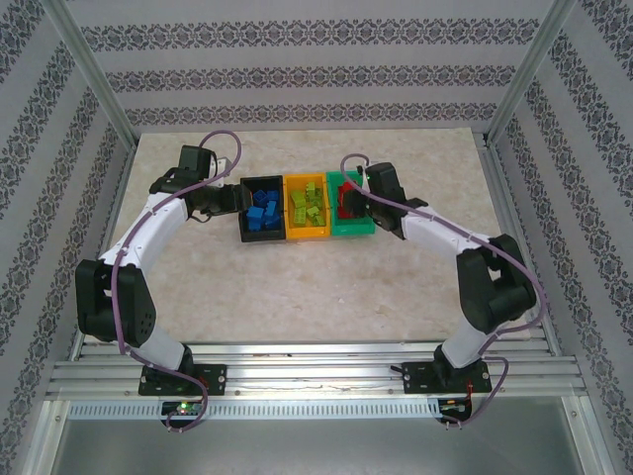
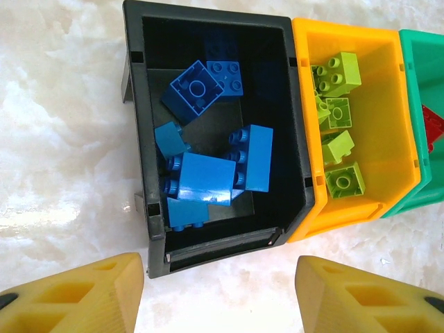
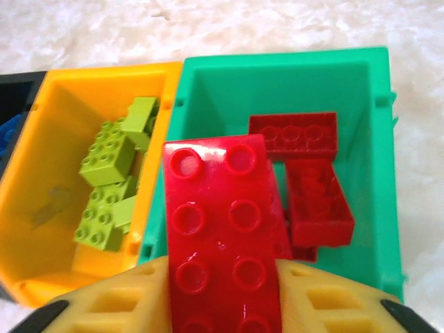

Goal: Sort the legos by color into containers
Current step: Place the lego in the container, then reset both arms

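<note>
A: Step in hand is the red deposit. The right gripper [image 3: 222, 302] is pinching a long red brick [image 3: 223, 222] between its pads and holding it over the green bin [image 3: 277, 83]. Other red bricks [image 3: 295, 135] are lying inside.

B: And the left side?

A: The left gripper [image 2: 218, 298] is hovering with its fingers [image 2: 76, 295] spread wide and nothing between them. It is just off the near end of the black bin [image 2: 208, 10]. Blue bricks [image 2: 208, 177] are piling up in there. Yellow-green bricks [image 2: 340, 125] are sitting in the orange-yellow bin [image 2: 388, 104], between the other two.

B: Anything loose on the table [image 1: 297, 297]?

A: Every brick I am making out from the top view is sitting in a bin or in the right gripper's hold. I am judging the sort as nearly finished.

B: What is the next move calling for?

A: A release, as I am reading it. The brick's edge appears to be lining up close to the wall shared with the orange-yellow bin. I am suggesting a small shift toward the green bin's middle, then lowering, then parting the jaws. The risk I am flagging is the brick tipping across into the wrong bin.
</note>
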Robot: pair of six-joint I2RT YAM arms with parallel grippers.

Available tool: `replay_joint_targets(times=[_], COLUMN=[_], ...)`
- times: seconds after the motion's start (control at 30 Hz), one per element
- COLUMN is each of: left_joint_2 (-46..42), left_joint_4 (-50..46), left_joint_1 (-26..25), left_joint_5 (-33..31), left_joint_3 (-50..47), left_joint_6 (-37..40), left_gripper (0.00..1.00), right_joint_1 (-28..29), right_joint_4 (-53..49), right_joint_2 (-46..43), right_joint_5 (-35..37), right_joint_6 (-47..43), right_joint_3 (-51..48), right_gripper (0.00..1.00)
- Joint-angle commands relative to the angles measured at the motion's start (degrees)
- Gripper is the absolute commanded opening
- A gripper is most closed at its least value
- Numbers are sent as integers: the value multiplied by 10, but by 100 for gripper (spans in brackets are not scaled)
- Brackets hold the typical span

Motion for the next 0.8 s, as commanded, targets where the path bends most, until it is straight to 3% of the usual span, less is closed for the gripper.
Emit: replay_joint_targets(times=[0.0,0.1,0.43,0.6,0.77], left_joint_2=[6,5,0,-11,-31], left_joint_4=[-2,-4,4,17,32], left_joint_1=[6,6,6,6,6], left_joint_5=[13,7,4,-6,-30], left_joint_3=[12,11,7,-5,-20], left_joint_6=[-6,-3,-2,-1,3], left_gripper=[60,60,60,60,60], right_joint_1=[-19,-17,29,26,-12], right_joint_4=[-27,-23,-15,-20,-8], right_joint_2=[21,-3,-211,-325,-404], right_joint_5=[-24,-34,-20,63,139], right_joint_6=[-9,-7,-33,-65,-71], right_joint_3=[47,33,-136,-212,-274], right_gripper=[48,65,75,79,85])
